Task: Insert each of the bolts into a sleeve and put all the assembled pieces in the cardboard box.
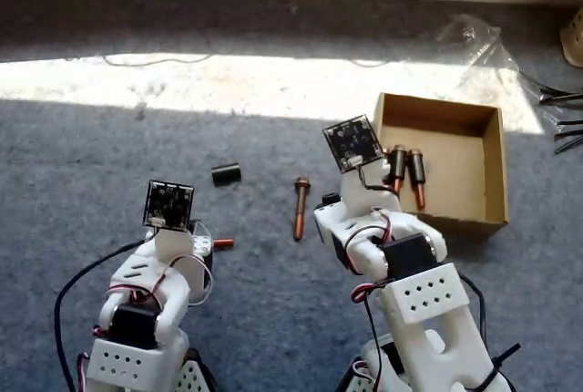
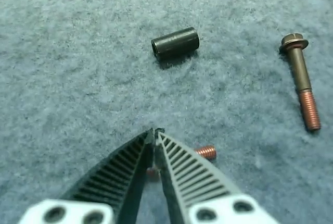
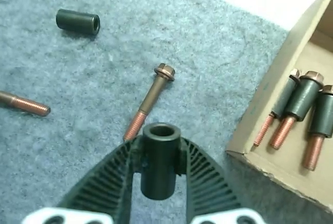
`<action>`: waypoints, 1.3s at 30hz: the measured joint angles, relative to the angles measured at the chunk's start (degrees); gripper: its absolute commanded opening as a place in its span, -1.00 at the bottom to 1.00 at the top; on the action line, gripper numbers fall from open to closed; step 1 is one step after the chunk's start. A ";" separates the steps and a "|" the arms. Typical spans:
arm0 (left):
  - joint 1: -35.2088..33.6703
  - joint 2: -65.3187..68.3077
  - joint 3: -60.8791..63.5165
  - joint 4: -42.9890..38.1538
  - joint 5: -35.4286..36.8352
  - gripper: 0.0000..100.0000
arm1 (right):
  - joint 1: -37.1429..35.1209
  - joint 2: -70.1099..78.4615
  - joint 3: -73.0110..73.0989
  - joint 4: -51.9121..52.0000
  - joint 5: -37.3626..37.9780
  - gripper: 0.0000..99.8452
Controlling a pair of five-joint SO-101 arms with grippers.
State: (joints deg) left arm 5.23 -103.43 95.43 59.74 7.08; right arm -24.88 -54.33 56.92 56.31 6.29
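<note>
Grey carpet [image 1: 73,155] covers the floor, with a band of sunlight [image 1: 228,82] running across the upper part of the high view.

At the lower left of that view, the left gripper [image 2: 155,133] is low over the carpet. Its jaws are shut on nothing, above a bolt [image 2: 207,152] which lies on the carpet beneath them. The copper threaded tip pokes out past one finger, and the rest is hidden behind the jaws.

Above and just right of that arm, a loose sleeve [image 1: 226,174] lies on its side on the carpet, well apart from the jaw tips. It is short and black.

Further right, near the middle of the frame, a loose bolt [image 1: 301,207] lies flat between the two arms. Its flanged head points to the top of the frame and its threaded end to the bottom.

Right of centre, the right gripper [image 3: 159,143] is clamped on a held sleeve [image 3: 158,161]. The sleeve stands between the two ribbed fingers, and its hollow end faces up towards the camera. It hangs near the threaded end of the loose bolt, but the pictures do not show whether the two touch.

At the right of the high view sits the cardboard box [image 1: 435,106], just beside the right arm. Three assembled pieces [image 3: 299,101] lie side by side on its floor against the near wall, each a bolt inside a dark sleeve.

A clear plastic bag [image 1: 469,41] lies on the carpet above the box.
</note>
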 measured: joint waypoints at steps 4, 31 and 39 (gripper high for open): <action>0.00 0.00 -2.37 2.90 0.09 -0.94 | 0.00 0.00 1.05 0.00 0.00 -0.99; -10.46 10.90 -34.99 26.55 0.18 -0.95 | 0.00 0.00 1.05 0.00 0.00 -0.99; -10.55 45.80 -48.53 27.52 7.38 -0.95 | 0.00 0.00 1.41 0.00 0.00 -0.99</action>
State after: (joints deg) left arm -5.32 -57.63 46.90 87.25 14.46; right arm -24.88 -54.33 58.33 56.31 6.29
